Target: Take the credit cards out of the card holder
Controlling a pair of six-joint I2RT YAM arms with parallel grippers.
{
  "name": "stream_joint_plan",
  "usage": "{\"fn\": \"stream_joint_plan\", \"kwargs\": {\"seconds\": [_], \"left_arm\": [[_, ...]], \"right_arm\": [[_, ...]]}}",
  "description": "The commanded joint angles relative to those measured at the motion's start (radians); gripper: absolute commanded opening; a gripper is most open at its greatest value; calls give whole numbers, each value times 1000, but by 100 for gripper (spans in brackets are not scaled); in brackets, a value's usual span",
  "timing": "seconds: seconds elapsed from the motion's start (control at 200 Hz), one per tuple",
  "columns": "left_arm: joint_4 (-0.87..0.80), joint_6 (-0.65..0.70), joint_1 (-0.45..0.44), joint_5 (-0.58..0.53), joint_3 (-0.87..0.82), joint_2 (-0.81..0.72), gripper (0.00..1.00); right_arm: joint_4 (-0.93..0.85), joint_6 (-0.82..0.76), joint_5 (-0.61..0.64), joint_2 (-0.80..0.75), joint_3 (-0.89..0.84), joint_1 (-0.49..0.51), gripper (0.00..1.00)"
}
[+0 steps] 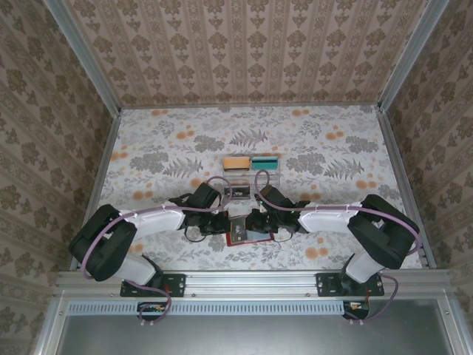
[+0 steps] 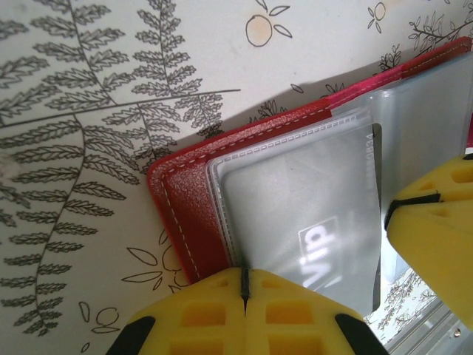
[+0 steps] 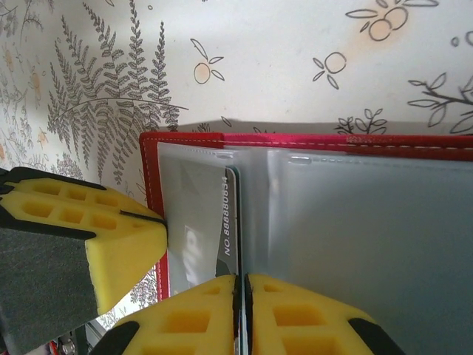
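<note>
The red card holder [image 1: 256, 239] lies open on the floral table between both grippers. In the left wrist view its red stitched border [image 2: 185, 200] frames clear sleeves, and a grey credit card [image 2: 310, 222] marked "VIP" shows through one. My left gripper [image 2: 244, 281] is shut on the edge of that sleeve. In the right wrist view the card holder [image 3: 151, 170] lies spread out, and the grey credit card [image 3: 225, 222] sticks partly out of its sleeve. My right gripper [image 3: 241, 285] is slightly open around the card's near edge. From above, the left gripper [image 1: 226, 224] and right gripper [image 1: 253, 222] nearly touch.
A clear compartment tray [image 1: 251, 171] with orange and teal contents stands just beyond the grippers. The table's near rail [image 1: 251, 279] runs in front of the card holder. Wallpapered walls close in the table on three sides.
</note>
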Motion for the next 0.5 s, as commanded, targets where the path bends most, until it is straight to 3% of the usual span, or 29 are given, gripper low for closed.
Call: {"fn": "stream_joint_plan", "kwargs": {"seconds": [0.0,0.495], "left_arm": [[-41,9,-4,-21,-4,23,0],[-32,10,-6,-14,0,30,0]], "right_arm": [[28,13,-38,26,9,7,14],[69,19,-75,46,16,13,16]]}}
